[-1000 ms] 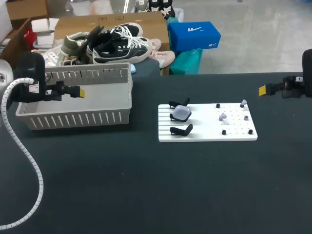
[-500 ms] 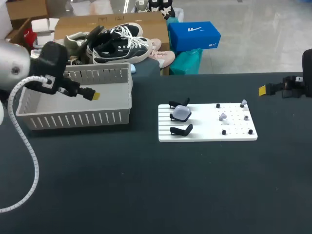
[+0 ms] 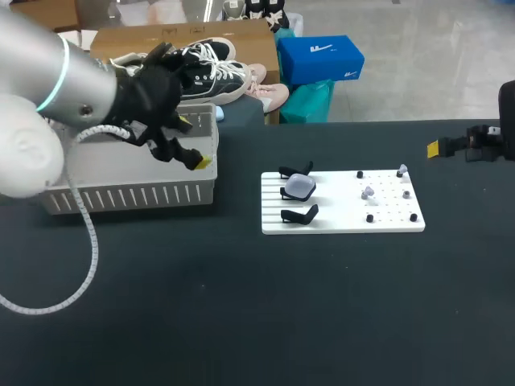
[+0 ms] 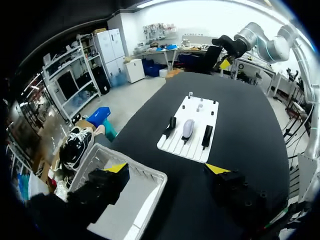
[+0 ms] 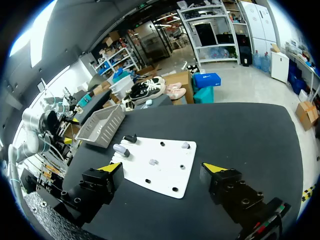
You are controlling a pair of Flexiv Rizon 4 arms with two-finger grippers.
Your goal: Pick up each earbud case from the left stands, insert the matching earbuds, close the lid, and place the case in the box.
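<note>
A pale earbud case [image 3: 300,186] rests on the middle one of three black stands at the left end of the white board [image 3: 342,215]. Small earbuds [image 3: 368,193] sit among black pegs on the board's right half. My left gripper [image 3: 191,143] hangs open over the right end of the grey basket [image 3: 129,193], holding nothing. In the left wrist view the left gripper [image 4: 166,168] is wide open, with the case [image 4: 188,128] and board [image 4: 192,147] well ahead. My right gripper [image 5: 161,168] stands open and empty off the board's right end, near the table's far right edge [image 3: 438,148].
The slatted basket [image 4: 150,176] stands at the table's back left. Black table surface stretches in front of the board and basket. My right arm [image 4: 240,45] shows far beyond the board in the left wrist view.
My left arm has swung to the right, carrying its open gripper from the basket's left part to over its right end. The right arm has kept still.
</note>
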